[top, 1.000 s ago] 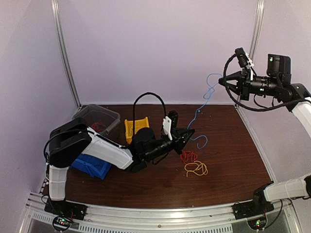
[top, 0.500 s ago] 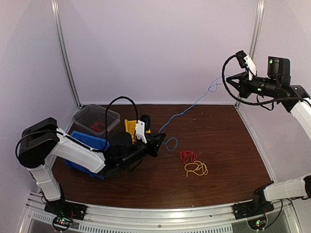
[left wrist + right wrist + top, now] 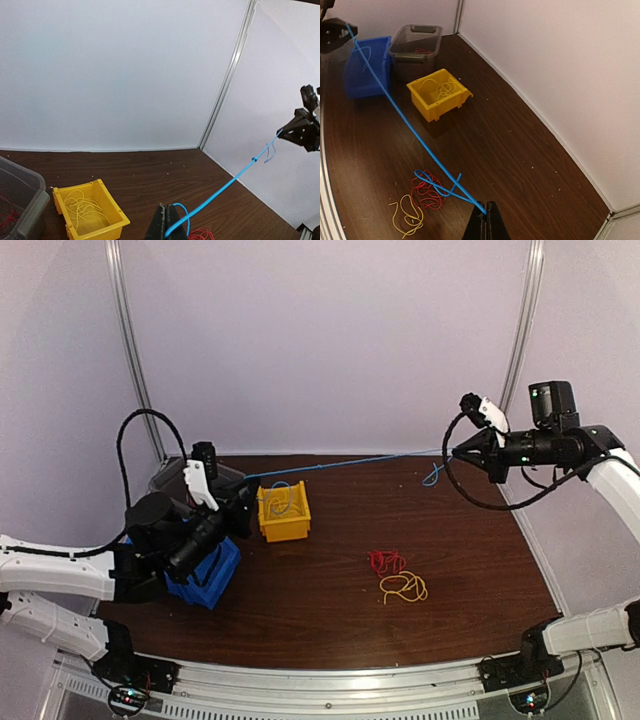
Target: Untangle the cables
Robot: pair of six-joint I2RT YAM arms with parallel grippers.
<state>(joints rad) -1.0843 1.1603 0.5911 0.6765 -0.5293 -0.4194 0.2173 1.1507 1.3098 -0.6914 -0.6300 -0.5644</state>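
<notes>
The blue cable (image 3: pixel 345 464) runs as one taut line above the bench (image 3: pixel 470 570), from the left jaws to the right jaws. Both pairs are pinched shut on it, with nothing but the thin strand between the tips. In the left wrist view the cable leaves the closed tips in a small loop. Far out toward the right jaws a tiny knot or kink sits on it; which of the two it is cannot be made out. A short loose end dangles just below the right jaws.

In the right wrist view that dangling blue loop overlaps the red cable (image 3: pixel 388 561), but the top view shows them well apart. The red cable lies coiled on the bench, with the yellow-orange cable (image 3: pixel 403 587) just beside it. Whether the two coils touch or cross is too fine to tell.

The yellow bin (image 3: pixel 283 510) holds pale yellow strands. The grey bin (image 3: pixel 168 478) is mostly hidden behind the left arm (image 3: pixel 60 570) from above, and red strands show inside it in the right wrist view. The blue bin (image 3: pixel 205 578) is partly covered by the same arm, and its contents are hard to read.
</notes>
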